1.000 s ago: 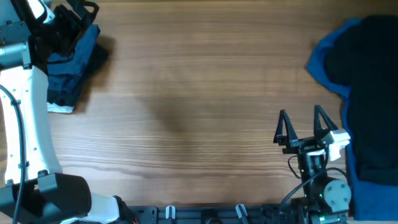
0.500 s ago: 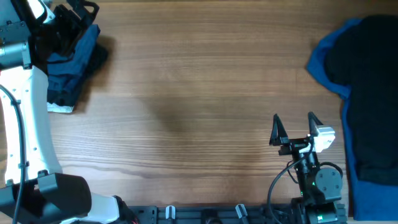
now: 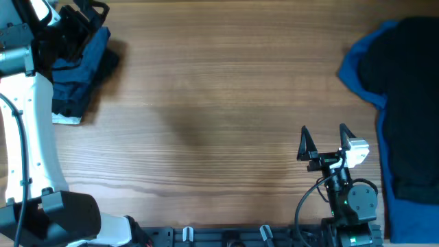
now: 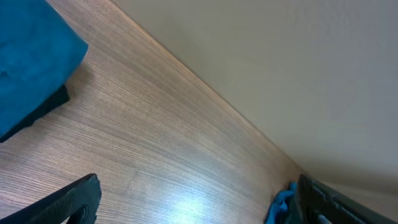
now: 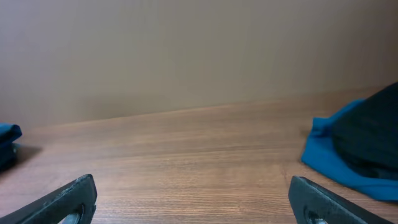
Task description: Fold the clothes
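A folded stack of dark blue clothes (image 3: 79,75) lies at the far left of the table, partly under my left arm. It shows as a blue block in the left wrist view (image 4: 31,56). A loose heap of blue and black clothes (image 3: 398,89) fills the right edge and shows in the right wrist view (image 5: 357,149). My left gripper (image 3: 82,17) is open and empty over the back of the folded stack. My right gripper (image 3: 324,140) is open and empty near the front edge, left of the heap.
The wooden table (image 3: 219,103) runs between the two piles. The left arm's white links (image 3: 27,123) stand along the left edge. A black rail (image 3: 226,237) runs along the front edge. A plain wall lies beyond the table's far edge (image 5: 186,56).
My right gripper moved a little left and toward the front edge a second ago, then stayed still. The left arm and both piles have not moved.
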Controlling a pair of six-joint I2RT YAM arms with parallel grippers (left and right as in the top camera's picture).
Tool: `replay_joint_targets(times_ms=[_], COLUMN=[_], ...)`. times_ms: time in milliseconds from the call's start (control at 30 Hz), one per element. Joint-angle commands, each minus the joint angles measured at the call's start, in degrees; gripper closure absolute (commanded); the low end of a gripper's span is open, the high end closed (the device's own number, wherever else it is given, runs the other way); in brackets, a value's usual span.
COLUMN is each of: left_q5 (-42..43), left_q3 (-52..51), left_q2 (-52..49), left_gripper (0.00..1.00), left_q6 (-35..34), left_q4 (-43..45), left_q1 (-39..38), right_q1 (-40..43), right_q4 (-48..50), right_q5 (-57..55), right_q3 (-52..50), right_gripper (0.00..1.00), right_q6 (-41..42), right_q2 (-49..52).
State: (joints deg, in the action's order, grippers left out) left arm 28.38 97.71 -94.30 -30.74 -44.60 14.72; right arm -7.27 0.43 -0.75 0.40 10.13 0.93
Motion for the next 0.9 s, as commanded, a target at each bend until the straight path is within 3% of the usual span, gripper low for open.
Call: replay_joint_targets(times_ms=[0,267,367,533,633,867], left_q5=[0.1,0.1,0.1,-6.9,-10.1,-19.5], left_q3=[-0.2,-0.2,-0.2,-2.4,-10.3,-41.6], left_q2=[-0.5,7.6,16.7,31.6,43.1,70.3], left_gripper=[0.00,0.00,0.00,0.00,0.00,0.00], left_q6=[0.5,0.5,0.5,0.5,0.5,0.5], left_q4=[0.2,0.2,0.2,-1.2,-1.1,-1.1], left_q1=[0.0,-1.6,-6.4,-15.6,-18.3,-18.3], right_q1=[0.4,0.4,0.4,0.4,0.4,0.4], right_q4=[0.2,0.2,0.2,0.2,0.2,0.2], right_q5=[-0.8,-0.8,-0.8,-0.8,-0.8,-0.8], right_q3=[-0.1,-0.1,-0.1,-0.1,-0.1,-0.1], right_gripper=[0.00,0.00,0.00,0.00,0.00,0.01], right_q6=[-1.0,-1.0,-1.0,-1.0,-1.0,-1.0], right_q2=[-0.5,-0.5,-0.5,-0.5,-0.5,-0.5])
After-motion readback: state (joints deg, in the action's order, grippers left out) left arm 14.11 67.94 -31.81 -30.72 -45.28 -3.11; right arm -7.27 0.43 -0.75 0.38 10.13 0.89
